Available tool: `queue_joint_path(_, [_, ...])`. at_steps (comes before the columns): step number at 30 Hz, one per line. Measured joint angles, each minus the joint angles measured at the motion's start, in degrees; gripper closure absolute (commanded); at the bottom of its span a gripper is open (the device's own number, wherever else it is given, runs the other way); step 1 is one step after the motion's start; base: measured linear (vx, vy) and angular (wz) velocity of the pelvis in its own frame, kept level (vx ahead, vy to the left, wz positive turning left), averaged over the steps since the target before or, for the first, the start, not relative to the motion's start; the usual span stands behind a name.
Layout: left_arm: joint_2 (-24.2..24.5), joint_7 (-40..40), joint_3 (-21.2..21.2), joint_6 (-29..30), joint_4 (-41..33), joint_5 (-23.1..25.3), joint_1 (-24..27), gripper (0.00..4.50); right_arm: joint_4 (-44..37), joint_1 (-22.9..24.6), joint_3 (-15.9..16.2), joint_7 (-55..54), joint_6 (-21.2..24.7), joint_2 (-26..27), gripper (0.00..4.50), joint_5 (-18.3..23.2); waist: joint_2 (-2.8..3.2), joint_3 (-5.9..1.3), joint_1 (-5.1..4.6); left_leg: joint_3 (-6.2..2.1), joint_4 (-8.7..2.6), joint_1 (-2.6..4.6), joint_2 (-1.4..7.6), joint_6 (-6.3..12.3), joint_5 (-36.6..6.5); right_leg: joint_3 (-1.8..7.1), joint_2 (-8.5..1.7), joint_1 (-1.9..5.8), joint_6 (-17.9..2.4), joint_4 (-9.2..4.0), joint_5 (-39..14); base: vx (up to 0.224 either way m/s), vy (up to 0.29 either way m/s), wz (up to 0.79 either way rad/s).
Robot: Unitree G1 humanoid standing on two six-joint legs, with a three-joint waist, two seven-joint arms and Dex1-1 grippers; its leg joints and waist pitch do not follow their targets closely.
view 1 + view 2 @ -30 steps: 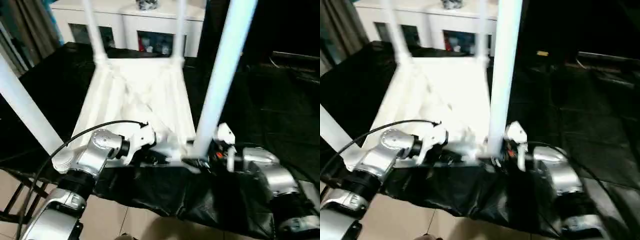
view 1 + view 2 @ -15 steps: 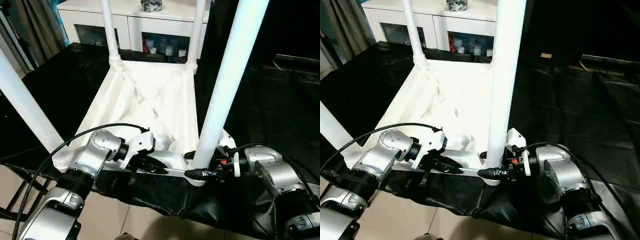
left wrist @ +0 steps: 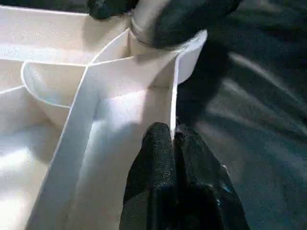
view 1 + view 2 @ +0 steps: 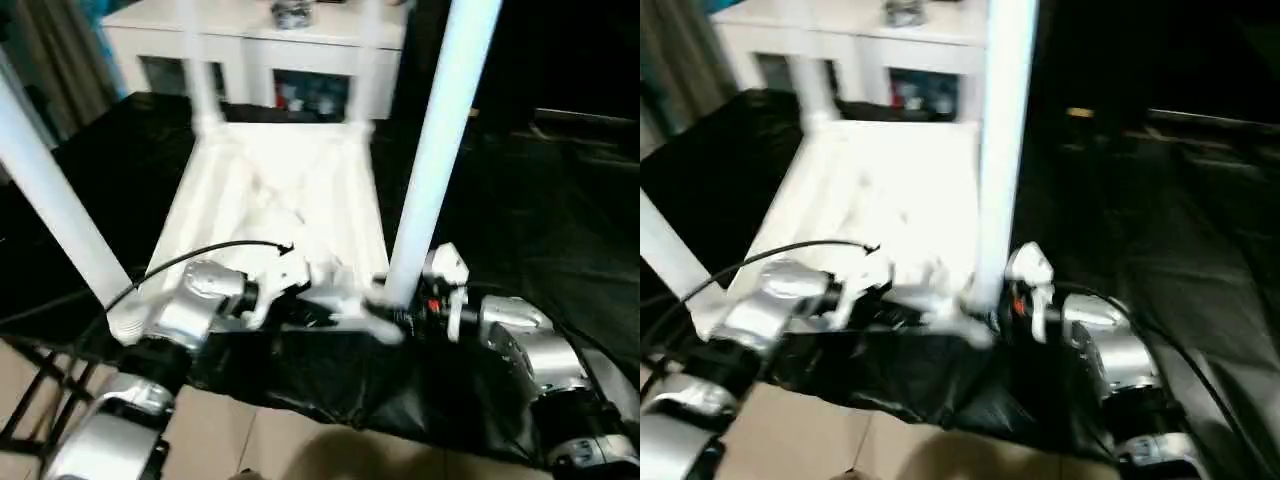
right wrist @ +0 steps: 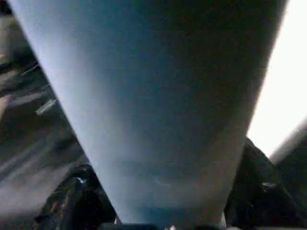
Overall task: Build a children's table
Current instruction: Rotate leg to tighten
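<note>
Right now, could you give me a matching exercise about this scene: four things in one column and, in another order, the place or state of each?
Things:
1. left hand
2. right hand
3. tabletop
4. cabinet

Places or states:
A. stands at the far end, behind the work
B. closing around the base of the near right leg
C. shut on the tabletop's thin rim
D. lies underside up on the black cloth

Pairs: 1-C, 2-B, 3-D, 4-A
</note>
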Motion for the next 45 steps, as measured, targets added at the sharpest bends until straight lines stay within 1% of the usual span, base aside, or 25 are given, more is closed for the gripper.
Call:
queue_joint_path(3, [-1.54, 4.35, 0.35, 2.56, -1.35, 0.40, 0.60, 4.50, -0.45, 0.38, -1.88, -9.54, 0.65, 3.57, 2.30, -1.02, -0.03, 0.00, -0.84, -0.09, -0.09, 0.30, -0.05, 0.00, 0.00, -0.02, 0.00, 0.17, 0.05, -0.09, -0.03, 0.000, 0.000, 0.00])
queue_joint_path(5, [-2.84, 7.58, 0.55, 3.88, -2.93, 1.39, 1.37, 4.50, -1.78, 1.14, -3.73, -17.95, 0.94, 7.49, 2.36, -2.63, -0.03, -0.01, -1.26, -0.10, -0.19, 0.47, -0.08, -0.01, 0.00, -0.02, 0.00, 0.26, 0.06, -0.20, -0.04, 0.000, 0.000, 0.00])
queue_joint_path(8, [-3.84, 9.42, 0.55, 4.94, -3.80, 1.80, 1.94, 4.50, -3.16, 1.96, -4.04, -22.41, 1.45, 8.96, 2.36, -3.66, 0.10, -0.10, -1.54, -0.23, -0.54, 0.63, -0.16, 0.00, -0.01, -0.12, 0.04, 0.59, 0.06, -0.93, -0.04, 0.000, 0.000, 0.00])
queue_joint_path(10, [-3.88, 9.44, 0.33, 4.85, -4.02, 2.02, 2.08, 4.50, -4.37, 2.90, -4.03, -24.11, 1.18, 9.84, 2.36, -4.48, 0.13, -0.13, -1.65, -0.23, -0.63, 0.65, -0.26, 0.00, -0.01, -0.06, 0.02, 0.67, 0.07, -1.08, -0.04, 0.000, 0.000, 0.00])
queue_joint_path(11, [-3.89, 9.43, 0.05, 4.52, -4.01, 2.17, 2.09, 4.50, -4.67, 3.27, -4.03, -24.66, 0.80, 10.01, 2.04, -4.67, 0.14, -0.14, -1.75, -0.23, -0.62, 0.67, -0.30, 0.00, -0.01, -0.01, 0.01, 0.72, 0.09, -1.13, -0.06, 0.000, 0.000, 0.00])
queue_joint_path(13, [-3.88, 9.46, -0.27, 4.09, -3.99, 2.26, 2.09, 4.50, -4.44, 3.29, -4.04, -24.85, 0.19, 10.02, 1.72, -4.71, 0.14, -0.14, -1.91, -0.23, -0.62, 0.64, -0.32, 0.01, -0.01, 0.02, 0.01, 0.73, 0.09, -1.22, -0.06, 0.000, 0.000, 0.00])
queue_joint_path(15, [-3.88, 9.51, -0.48, 3.85, -3.93, 2.27, 2.09, 4.50, -4.03, 3.10, -4.08, -24.84, -0.01, 10.13, 1.71, -3.90, 0.19, -0.14, -2.13, -0.23, -0.62, 0.63, -0.32, 0.01, -0.01, 0.02, 0.01, 0.73, 0.09, -1.25, -0.06, 0.000, 0.000, 0.00])
queue_joint_path(17, [-3.86, 9.48, -0.54, 3.75, -3.94, 2.27, 2.10, 4.50, -4.00, 3.06, -4.08, -24.25, 0.02, 10.05, 1.52, -3.68, 0.23, -0.11, -2.14, -0.24, -0.63, 0.62, -0.32, 0.01, -0.02, 0.02, 0.01, 0.73, 0.09, -1.25, -0.06, 0.000, 0.000, 0.00])
queue_joint_path(18, [-3.85, 9.46, -0.60, 3.70, -4.07, 2.27, 2.15, 4.50, -4.12, 3.06, -4.02, -23.16, 0.22, 9.40, 1.30, -3.54, 0.28, -0.09, -2.09, -0.25, -0.63, 0.61, -0.32, 0.01, -0.02, 0.01, 0.01, 0.73, 0.09, -1.25, -0.06, 0.000, 0.000, 0.00])
queue_joint_path(20, [-3.85, 9.45, -0.85, 3.44, -4.31, 2.26, 2.16, 4.50, -4.79, 3.32, -3.53, -20.78, 0.61, 7.89, 1.22, -3.43, 0.33, -0.07, -1.95, -0.25, -0.64, 0.56, -0.32, 0.01, -0.01, 0.02, 0.01, 0.73, 0.09, -1.25, -0.06, 0.000, 0.000, 0.00])
queue_joint_path(22, [-3.95, 9.37, -1.23, 3.15, -4.65, 2.23, 2.15, 4.50, -6.65, 4.32, -3.09, -17.35, 1.33, 4.99, 1.22, -2.83, 0.36, -0.03, -1.55, -0.24, -0.64, 0.49, -0.32, 0.02, -0.01, 0.03, 0.01, 0.73, 0.09, -1.25, -0.05, 0.000, 0.000, 0.00])
queue_joint_path(24, [-4.07, 9.04, -1.91, 2.65, -4.95, 2.22, 2.15, 4.50, -8.55, 6.25, -3.47, -13.44, 1.66, 1.88, 1.22, -1.28, 0.34, -0.03, -0.90, -0.15, -0.73, 0.48, -0.33, 0.05, -0.04, 0.13, 0.01, 0.78, 0.08, -1.21, -0.04, 0.000, 0.000, 0.00])
queue_joint_path(26, [-4.04, 8.86, -2.27, 2.39, -5.26, 2.20, 2.16, 4.50, -10.25, 7.96, -3.91, -10.04, 1.93, -1.03, 1.22, 0.57, 0.32, -0.01, -0.63, -0.01, -0.90, 0.49, -0.32, 0.05, -0.03, 0.24, 0.01, 0.74, 0.08, -1.05, -0.04, 0.000, 0.000, 0.00])
queue_joint_path(28, [-4.01, 8.77, -2.60, 2.10, -5.40, 2.22, 2.19, 4.50, -13.51, 10.64, -4.38, -5.41, 2.74, -5.08, 1.22, 2.97, 0.42, -0.04, 0.09, 0.04, -1.00, 0.46, -0.33, 0.05, -0.03, 0.32, 0.01, 0.72, 0.12, -0.97, -0.06, 0.000, 0.000, 0.00])
queue_joint_path(30, [-3.93, 8.69, -2.70, 1.81, -5.45, 2.22, 2.21, 4.50, -15.79, 12.58, -5.99, -0.94, 3.87, -9.06, 1.22, 4.77, 0.42, -0.03, 0.62, 0.05, -1.15, 0.49, -0.29, 0.05, -0.03, 0.33, 0.05, 0.71, 0.21, -0.90, -0.12, 0.000, 0.000, 0.00])
queue_joint_path(32, [-3.61, 8.72, -2.70, 1.40, -5.45, 2.17, 2.29, 4.50, -17.70, 13.69, -7.24, 2.18, 4.67, -11.94, 1.22, 6.00, 0.38, -0.01, 0.71, 0.03, -1.21, 0.48, -0.24, 0.05, -0.02, 0.27, 0.09, 0.69, 0.34, -0.89, -0.19, 0.000, 0.000, 0.00])
queue_joint_path(34, [-3.59, 8.71, -2.78, 1.28, -5.79, 2.17, 2.54, 4.50, -20.82, 16.02, -7.40, 6.05, 6.48, -15.52, 1.22, 7.85, 0.38, -0.01, 0.83, 0.01, -1.22, 0.50, -0.22, 0.05, -0.02, 0.24, 0.09, 0.70, 0.40, -0.89, -0.23, 0.000, 0.000, 0.00])
queue_joint_path(35, [-3.32, 8.70, -2.76, 1.25, -5.93, 2.14, 2.65, 4.50, -21.73, 16.91, -7.88, 7.44, 7.05, -16.72, 1.22, 8.52, 0.35, 0.01, 0.70, 0.02, -1.22, 0.49, -0.22, 0.05, -0.02, 0.24, 0.09, 0.70, 0.40, -0.89, -0.23, 0.000, 0.000, 0.00])
queue_joint_path(37, [-3.22, 8.82, -2.74, 1.22, -6.24, 2.06, 2.96, 4.50, -23.48, 18.26, -7.98, 9.60, 8.66, -18.12, 1.22, 9.83, 0.33, 0.02, 0.61, 0.02, -1.21, 0.43, -0.23, 0.05, -0.02, 0.23, 0.08, 0.70, 0.41, -0.90, -0.24, 0.000, 0.000, 0.00])
queue_joint_path(38, [-3.16, 8.87, -2.74, 1.19, -6.81, 2.06, 3.37, 4.50, -24.98, 19.21, -7.58, 10.71, 9.58, -18.76, 1.22, 10.69, 0.36, 0.00, 0.60, 0.02, -1.21, 0.45, -0.23, 0.05, -0.02, 0.23, 0.08, 0.70, 0.42, -0.92, -0.24, 0.000, 0.000, 0.00])
queue_joint_path(41, [-3.23, 9.19, -2.67, 0.99, -8.03, 1.73, 4.40, 4.50, -27.50, 19.60, -5.64, 12.09, 11.49, -18.54, 1.22, 12.26, 0.50, -0.03, 0.49, 0.02, -1.22, 0.44, -0.23, 0.05, -0.02, 0.23, 0.09, 0.69, 0.42, -0.92, -0.24, 0.000, 0.000, 0.00])
queue_joint_path(42, [-3.28, 9.13, -2.51, 1.21, -8.51, 1.50, 4.69, 4.23, -28.23, 19.59, -5.16, 12.14, 11.83, -18.21, 1.19, 12.34, 0.53, -0.01, 0.51, 0.02, -1.22, 0.45, -0.23, 0.04, -0.02, 0.23, 0.09, 0.69, 0.43, -0.92, -0.25, 0.000, 0.000, 0.00])
queue_joint_path(43, [-3.28, 9.01, -2.13, 2.19, -9.62, 1.01, 5.18, 4.23, -28.84, 19.42, -4.52, 12.02, 11.95, -17.67, 1.19, 12.43, 0.71, -0.04, 0.52, 0.02, -1.22, 0.46, -0.23, 0.04, -0.02, 0.23, 0.08, 0.65, 0.43, -0.92, -0.25, 0.000, 0.000, 0.00])
queue_joint_path(44, [-3.15, 8.69, -1.14, 4.51, -12.14, -0.77, 6.62, 4.06, -29.13, 18.86, -3.66, 11.52, 12.23, -16.30, 1.18, 12.60, 0.89, -0.06, 0.38, 0.03, -1.24, 0.41, -0.23, 0.04, -0.03, 0.23, 0.08, 0.55, 0.41, -0.92, -0.24, 0.000, 0.000, 0.00])
queue_joint_path(45, [-3.42, 8.43, -0.06, 6.15, -13.97, -3.09, 7.90, 4.06, -29.21, 18.73, -3.10, 11.21, 12.51, -15.43, 1.18, 12.70, 0.95, -0.07, 0.42, 0.03, -1.23, 0.20, -0.23, 0.04, -0.03, 0.23, 0.08, 0.45, 0.40, -0.89, -0.23, 0.000, 0.000, 0.00])
